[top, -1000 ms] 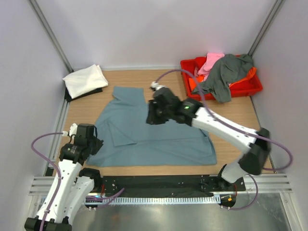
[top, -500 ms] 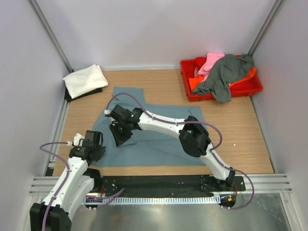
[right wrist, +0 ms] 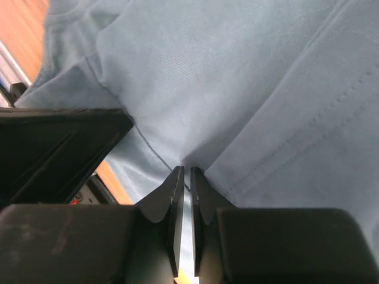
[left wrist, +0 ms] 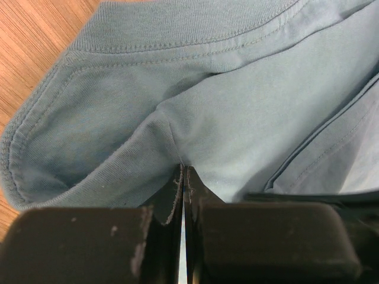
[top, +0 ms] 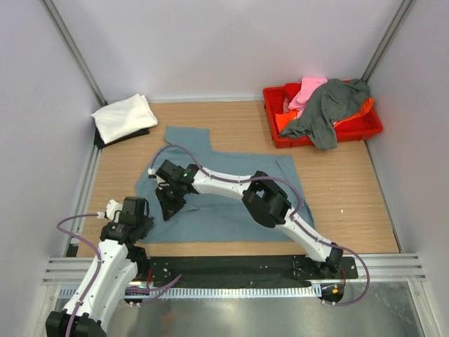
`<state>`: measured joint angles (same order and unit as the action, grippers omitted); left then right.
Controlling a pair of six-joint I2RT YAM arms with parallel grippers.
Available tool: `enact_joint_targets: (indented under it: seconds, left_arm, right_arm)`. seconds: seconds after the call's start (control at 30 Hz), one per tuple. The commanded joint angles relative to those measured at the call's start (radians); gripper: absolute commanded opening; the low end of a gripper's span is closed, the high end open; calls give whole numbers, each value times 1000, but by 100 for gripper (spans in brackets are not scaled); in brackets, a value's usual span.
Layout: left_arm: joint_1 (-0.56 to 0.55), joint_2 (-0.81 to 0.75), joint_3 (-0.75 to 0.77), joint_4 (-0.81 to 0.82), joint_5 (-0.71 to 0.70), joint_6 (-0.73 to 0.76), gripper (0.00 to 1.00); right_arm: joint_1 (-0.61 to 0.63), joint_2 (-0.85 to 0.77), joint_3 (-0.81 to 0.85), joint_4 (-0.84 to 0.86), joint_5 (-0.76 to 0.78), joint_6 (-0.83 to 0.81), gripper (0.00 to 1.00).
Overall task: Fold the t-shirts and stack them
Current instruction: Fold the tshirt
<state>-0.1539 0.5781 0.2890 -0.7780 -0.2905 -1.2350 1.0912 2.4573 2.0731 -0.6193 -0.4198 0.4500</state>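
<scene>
The large blue-grey t-shirt [top: 231, 203] lies spread on the wooden table. My left gripper [top: 138, 223] is at its near left corner, shut on a pinched fold beside the ribbed hem [left wrist: 183, 171]. My right gripper [top: 167, 206] reaches across to the shirt's left part and is just closing on the same cloth [right wrist: 185, 173]. A folded white t-shirt [top: 124, 117] lies at the back left. A dark grey t-shirt [top: 327, 105], a pink one [top: 306, 90] and an orange one [top: 363, 107] are heaped in the crate.
The red plastic crate [top: 372, 126] stands at the back right, near the right wall. The right arm [top: 263, 200] lies low across the blue-grey shirt. Bare wood shows to the shirt's right [top: 344, 203]. Metal frame rails run along both sides and the near edge.
My right gripper swept from the shirt's middle to its left part and came down onto the cloth. My left gripper shifted slightly nearer, at the shirt's corner.
</scene>
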Motion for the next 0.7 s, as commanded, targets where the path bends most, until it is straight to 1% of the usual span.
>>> enact_joint_targets:
  seconds: [0.0, 0.07, 0.17, 0.2, 0.27, 0.37, 0.47, 0.6, 0.67]
  left_arm:
    - [8, -1, -14, 19, -38, -17, 0]
    - [8, 6, -17, 26, -39, -12, 0]
    - [8, 11, -14, 29, -41, -6, 0]
    - [8, 11, -14, 29, -41, -4, 0]
    - [8, 9, -16, 29, -41, -4, 0]
    - [8, 8, -16, 29, -39, -3, 0]
    - [8, 8, -16, 32, -39, -1, 0]
    - [8, 6, -17, 31, -38, 0, 0]
    - [8, 3, -17, 31, -38, 0, 0]
  right_arm:
    - [4, 18, 61, 61, -31, 19, 15]
    - [4, 40, 65, 64, -30, 21, 13]
    - [4, 42, 70, 23, 73, 0, 10]
    - [-1, 39, 62, 1, 148, -11, 9]
    - [-16, 23, 47, -14, 202, -31, 9]
    - [-72, 2, -13, -25, 239, -63, 8]
    - [-138, -7, -27, -69, 294, -106, 8]
    - [-211, -32, -1, -108, 329, -132, 8]
    - [-249, -44, 39, -129, 300, -132, 8]
